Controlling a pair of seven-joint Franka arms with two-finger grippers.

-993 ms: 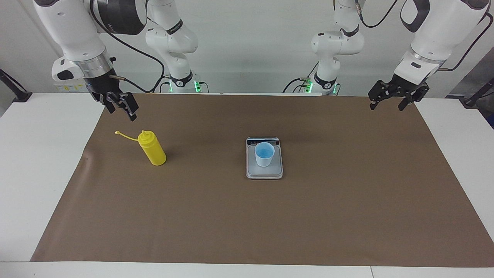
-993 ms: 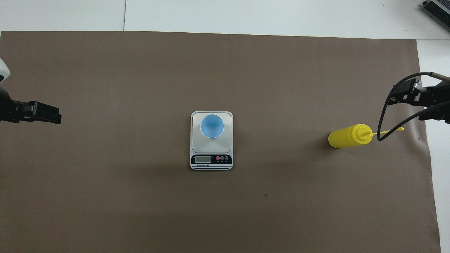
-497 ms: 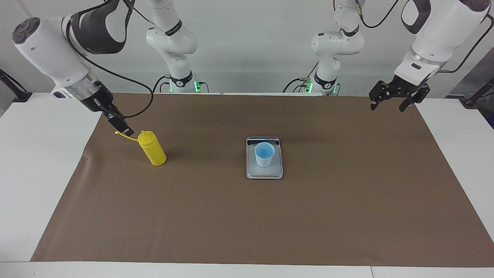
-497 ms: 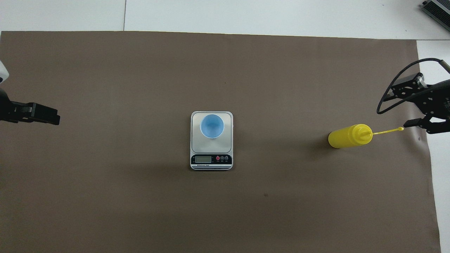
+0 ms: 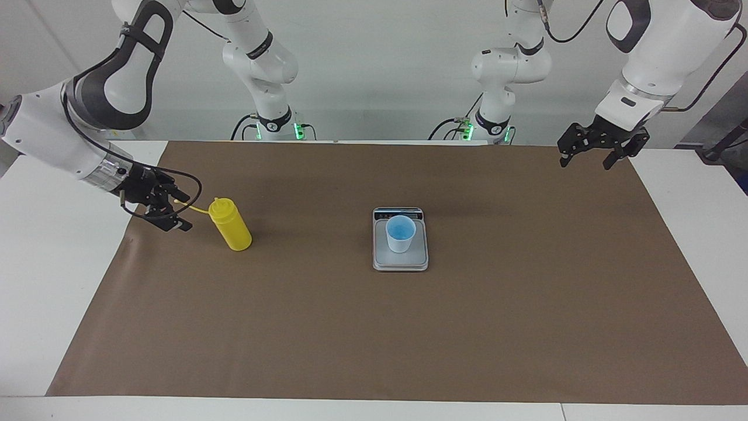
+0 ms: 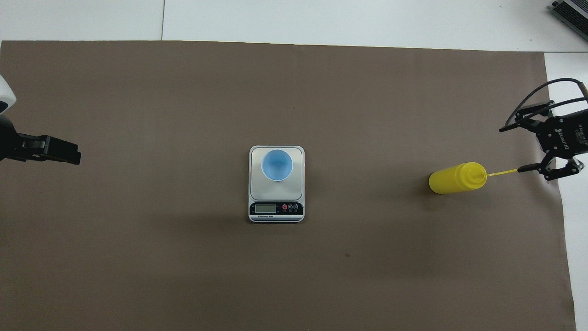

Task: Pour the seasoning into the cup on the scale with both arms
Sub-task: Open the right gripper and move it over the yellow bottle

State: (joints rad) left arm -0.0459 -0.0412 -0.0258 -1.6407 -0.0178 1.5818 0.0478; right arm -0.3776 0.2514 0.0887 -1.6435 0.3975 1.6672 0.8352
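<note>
Seasoning bottle (image 5: 232, 227) stands upright on the brown mat (image 5: 374, 327) toward the right arm's end of the table, long axis vertical, cone nozzle up. Its thin cap strap (image 6: 501, 173) sticks out sideways from the nozzle, pointing at about 3 o'clock in the overhead view, away from the scale. Scale (image 6: 276, 216) sits mid-mat, long axis running 12 to 6 in the overhead view, display strip at the 6 o'clock end, nearer the robots. Cup (image 6: 277, 165) stands upright on the weighing plate, rim up, at the plate's 12 o'clock end. Bottle is well apart from the scale, at its 3 o'clock in the overhead view. Right gripper (image 5: 173, 211) is low, fingers spread wide, at the strap's tip; contact unclear. Left gripper (image 5: 591, 153) is open, holding nothing, waiting over the mat's edge.
</note>
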